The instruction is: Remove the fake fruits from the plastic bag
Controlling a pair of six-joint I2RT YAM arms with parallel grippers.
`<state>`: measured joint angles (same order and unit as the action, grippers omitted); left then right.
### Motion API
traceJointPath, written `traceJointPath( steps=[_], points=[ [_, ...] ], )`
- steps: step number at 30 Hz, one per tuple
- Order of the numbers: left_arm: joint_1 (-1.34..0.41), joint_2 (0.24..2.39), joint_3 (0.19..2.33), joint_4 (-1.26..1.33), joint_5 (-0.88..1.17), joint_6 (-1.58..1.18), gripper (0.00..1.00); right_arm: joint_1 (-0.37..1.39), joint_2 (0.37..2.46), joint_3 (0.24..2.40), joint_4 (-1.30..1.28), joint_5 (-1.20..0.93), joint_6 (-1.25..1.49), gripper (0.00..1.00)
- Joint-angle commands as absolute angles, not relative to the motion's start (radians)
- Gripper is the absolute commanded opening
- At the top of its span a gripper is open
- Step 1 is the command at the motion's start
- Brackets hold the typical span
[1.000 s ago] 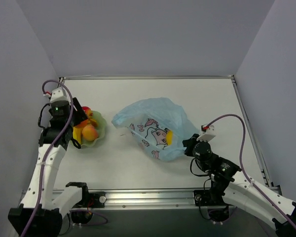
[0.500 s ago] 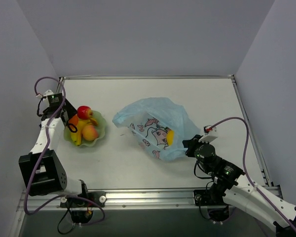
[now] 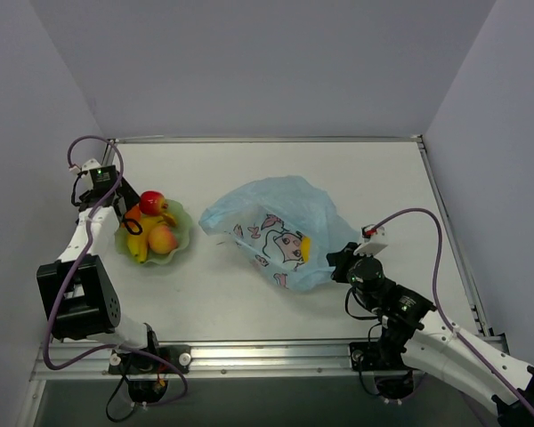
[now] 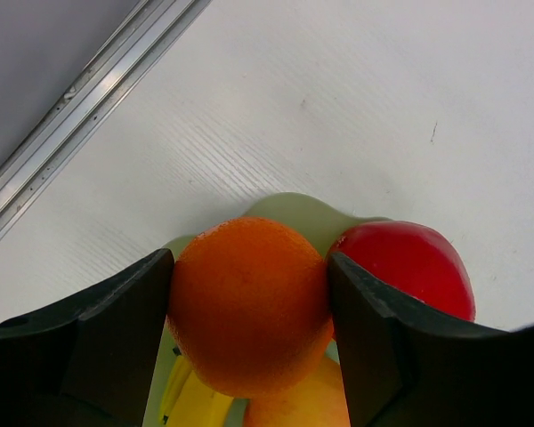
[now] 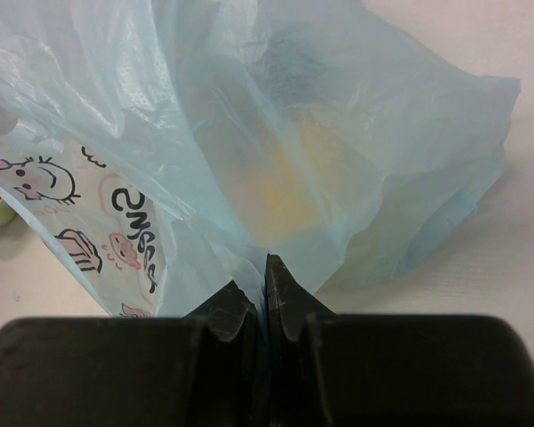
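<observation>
Top external view: the white table (image 3: 374, 169) carries the plastic bag (image 3: 280, 213), a crumpled pale-blue heap with its cartoon print facing the near side. The right gripper (image 3: 336, 264) sits at the bag's near-right corner, and the right wrist view shows its jaws pressed together on a fold of the thin film, pinching the bag itself. One yellow fruit (image 3: 306, 246) is inside the bag, showing through the film just beside that pinched corner. In the right wrist view it is only a soft yellow blur behind the plastic. To the left of the bag, apart from it, lies the pale green plate (image 3: 182, 233) with the other fruits heaped on it. The peach (image 3: 163, 238) is on the side nearest the bag, the red apple (image 3: 151, 202) lies behind it, and the banana (image 3: 139, 250) is on the side away from the bag. The left gripper (image 3: 129, 216) is at the plate's edge farthest from the bag. Its jaws stand fairly wide and are opening around the orange (image 4: 249, 302), which fills the gap between both fingers (image 4: 89, 342) and touches the apple. Whether the orange rests on the fruits beneath it cannot be told.
</observation>
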<state>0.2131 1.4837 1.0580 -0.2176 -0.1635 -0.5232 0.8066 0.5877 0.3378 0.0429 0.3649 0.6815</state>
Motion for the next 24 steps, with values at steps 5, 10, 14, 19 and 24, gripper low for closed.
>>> traceJointPath(
  steps=[5,10,14,19,24],
  points=[
    [0.17,1.451,1.089,-0.248,-0.233,-0.502,0.8,0.818,0.568,0.337,0.087,0.365,0.683,0.0],
    [0.169,1.417,1.091,-0.278,-0.224,-0.514,0.92,0.819,0.555,0.35,0.087,0.365,0.68,0.0],
    [0.169,1.349,1.077,-0.296,-0.201,-0.518,0.95,0.819,0.56,0.37,0.087,0.367,0.675,0.0],
    [0.169,1.246,1.062,-0.328,-0.175,-0.541,0.95,0.819,0.561,0.396,0.078,0.37,0.669,0.0],
    [0.108,1.027,1.026,-0.37,-0.111,-0.581,0.92,0.819,0.574,0.416,0.061,0.385,0.661,0.0]
  ],
)
